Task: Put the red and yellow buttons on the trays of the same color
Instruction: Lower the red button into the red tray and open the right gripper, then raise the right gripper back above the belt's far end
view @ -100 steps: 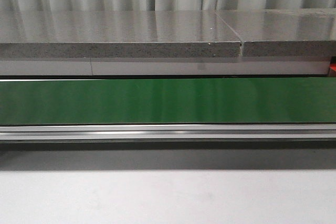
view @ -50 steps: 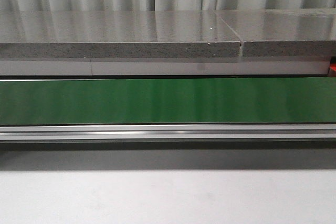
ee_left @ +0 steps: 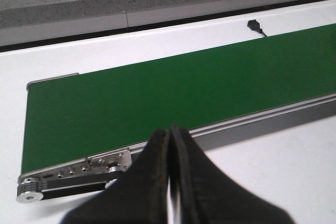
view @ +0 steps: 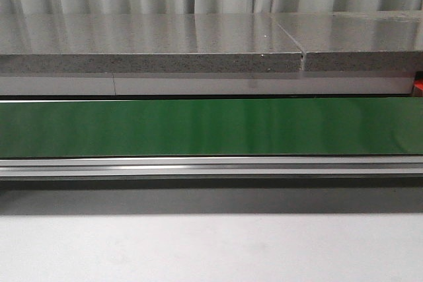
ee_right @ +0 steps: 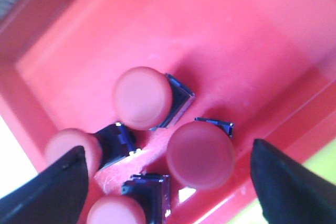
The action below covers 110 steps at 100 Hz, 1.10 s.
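We find the task's buttons in the right wrist view only. Four red buttons sit inside the red tray (ee_right: 220,19), clustered together: one with its cap facing the camera (ee_right: 142,97), a larger-looking one just beside it (ee_right: 200,154), a third at the edge by one finger (ee_right: 73,149), and a fourth cut off by the frame edge (ee_right: 116,214). Their dark square bases show beneath the caps. The right end effector (ee_right: 168,187) hangs directly above this cluster with its fingers (ee_right: 50,192) spread wide apart and nothing between them, so we judge it has nothing in hand and the buttons below it are already where they belong. A strip of yellow shows past the tray's rim at one corner; we cannot tell whether that is the yellow tray.

The left end effector (ee_left: 170,182) has its two dark fingers pressed together, empty, and points out over the near end of the green conveyor belt (ee_left: 157,93), which rests on the white desk (ee_left: 273,166). The belt's long axis runs across the robot's front, and no button shows on it in either the left wrist view or the front view (view: 211,127).

So the relation that matters: any next button would have to arrive along the belt, and we judge the left arm the nearer one to that belt end, while the right arm stands over the red tray, well apart from the belt.
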### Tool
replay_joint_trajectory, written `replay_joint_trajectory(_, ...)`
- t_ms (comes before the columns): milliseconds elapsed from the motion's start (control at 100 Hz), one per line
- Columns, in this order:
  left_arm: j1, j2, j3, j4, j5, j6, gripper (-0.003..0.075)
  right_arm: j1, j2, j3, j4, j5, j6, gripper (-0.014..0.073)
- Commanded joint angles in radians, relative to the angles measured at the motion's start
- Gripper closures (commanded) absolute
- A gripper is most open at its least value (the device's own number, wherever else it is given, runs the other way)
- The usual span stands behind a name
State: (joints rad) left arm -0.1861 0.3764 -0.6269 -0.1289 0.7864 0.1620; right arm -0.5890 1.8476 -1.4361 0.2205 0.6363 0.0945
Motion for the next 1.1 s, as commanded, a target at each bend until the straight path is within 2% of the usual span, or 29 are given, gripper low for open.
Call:
replay_joint_trajectory(0,-0.010,0.007,-0.027,-0.019,-0.067,-0.006,0.0741,0.008,-0.094,-0.025,-0.042,-0.020,-0.045,0.0013)
replay_joint_trajectory(120,-0.010,0.007,-0.027,-0.019,-0.067,-0.006,0.0741,0.024,-0.148,-0.025,-0.078,-0.025,-0.045,0.0168)
replay_joint_trajectory(330,-0.010,0.007,-0.027,-0.019,-0.067,-0.006,0.0741,0.080,-0.248,-0.025,-0.081,-0.004,-0.046,0.0666)
replay_joint_trajectory(1090,-0.010,0.007,-0.027,-0.019,-0.067,-0.006,0.0741,0.495,-0.491,0.007,-0.123,0.061,-0.050,0.0661)
